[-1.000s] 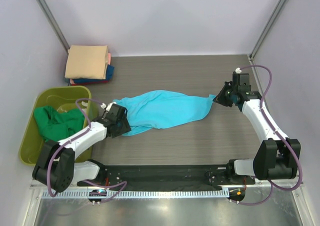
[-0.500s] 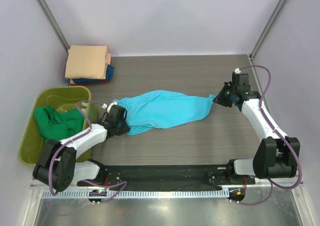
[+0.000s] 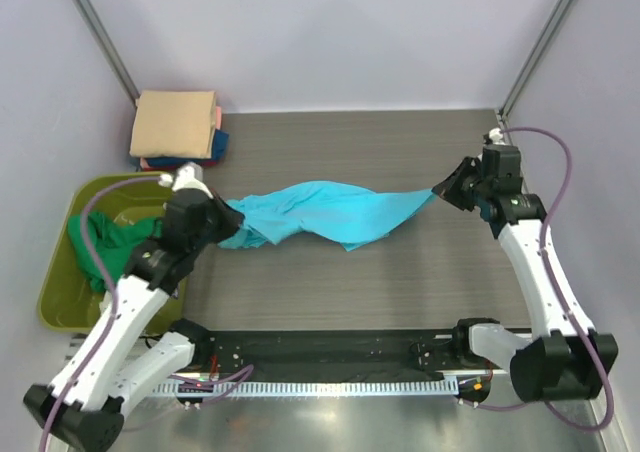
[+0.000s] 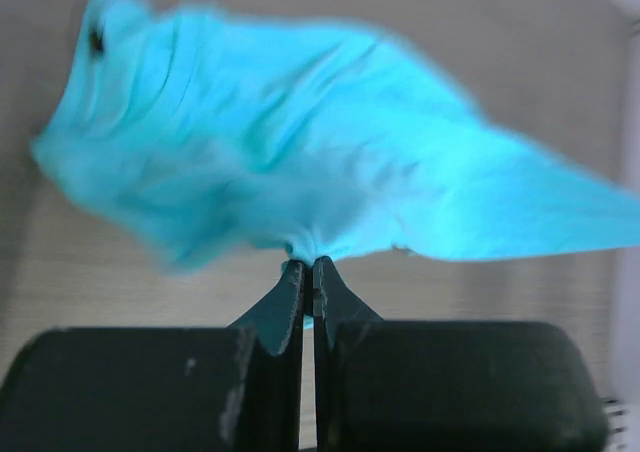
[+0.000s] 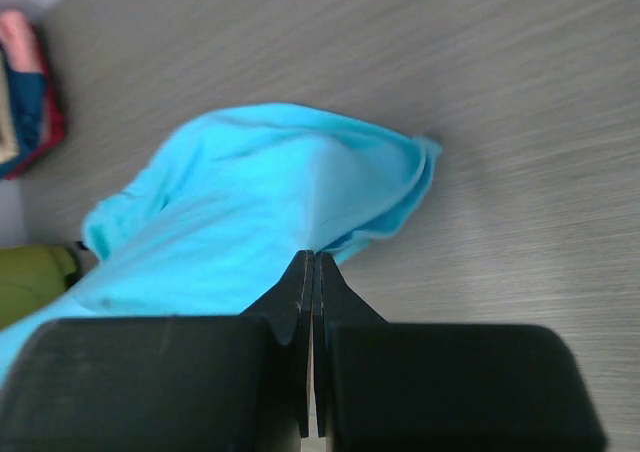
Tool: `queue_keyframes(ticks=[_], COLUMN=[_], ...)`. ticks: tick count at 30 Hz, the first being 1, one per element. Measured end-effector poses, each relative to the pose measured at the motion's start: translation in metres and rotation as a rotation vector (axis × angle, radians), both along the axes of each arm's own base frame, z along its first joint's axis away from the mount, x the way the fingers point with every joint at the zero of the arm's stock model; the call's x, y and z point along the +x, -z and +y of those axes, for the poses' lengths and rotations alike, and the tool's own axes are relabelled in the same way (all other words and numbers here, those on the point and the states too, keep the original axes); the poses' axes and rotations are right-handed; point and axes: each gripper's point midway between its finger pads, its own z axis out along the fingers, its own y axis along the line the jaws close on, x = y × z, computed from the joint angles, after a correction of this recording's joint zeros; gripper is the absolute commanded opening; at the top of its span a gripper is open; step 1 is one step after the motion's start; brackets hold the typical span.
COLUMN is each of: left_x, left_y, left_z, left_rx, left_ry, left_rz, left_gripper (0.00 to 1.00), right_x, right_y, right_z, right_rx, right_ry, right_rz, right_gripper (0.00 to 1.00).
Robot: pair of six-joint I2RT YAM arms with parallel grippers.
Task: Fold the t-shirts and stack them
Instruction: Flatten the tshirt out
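Right now the turquoise t-shirt (image 3: pixel 325 214) is strung out across the middle of the table (image 3: pixel 400 292), drawn into a long, twisted band between the two arms. Its lower edge droops near the centre; whether it touches the wood there cannot be told.

The left gripper (image 3: pixel 222 218) is clamped on the shirt's left end. In the left wrist view its fingers (image 4: pixel 285 307) are pressed almost together, with a gathered pinch of cloth at their tips. The right gripper (image 3: pixel 447 185) bites the right-hand corner in the same way, its fingers (image 5: pixel 338 307) closed to a thin slit over the fabric's edge.

Well apart, at the far left corner, sits a stack of folded shirts (image 3: pixel 178 132), tan on top with dark blue and red edges beneath. Just left of the table stands an olive bin (image 3: pixel 55 297) holding a crumpled green shirt (image 3: pixel 100 247); the left arm passes over the bin's right side.
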Motion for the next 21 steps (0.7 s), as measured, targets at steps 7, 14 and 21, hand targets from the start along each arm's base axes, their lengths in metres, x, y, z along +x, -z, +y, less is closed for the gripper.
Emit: queue_keyframes(ticks=[7,14,21], left_x=[-0.024,-0.073,-0.119], left_y=[-0.174,-0.291,-0.392], left_z=[0.022,0.042,0.049], left_rx=[-0.066,-0.100,-0.127], left_ry=[-0.018,0.023,0.111], left_rz=[-0.331,-0.590,-0.853], left_gripper=[0.00,0.00,0.00], right_x=[-0.033,-0.111,-0.203], right_y=[-0.125,-0.255,-0.338], right_z=[-0.005,-0.021,-0.047], right_rx=[0.029,0.049,0.046], right_ry=[0.059,0.162,0.300], right_rz=[-0.286,-0.592,-0.848], right_gripper=[0.01,0.01,0.01])
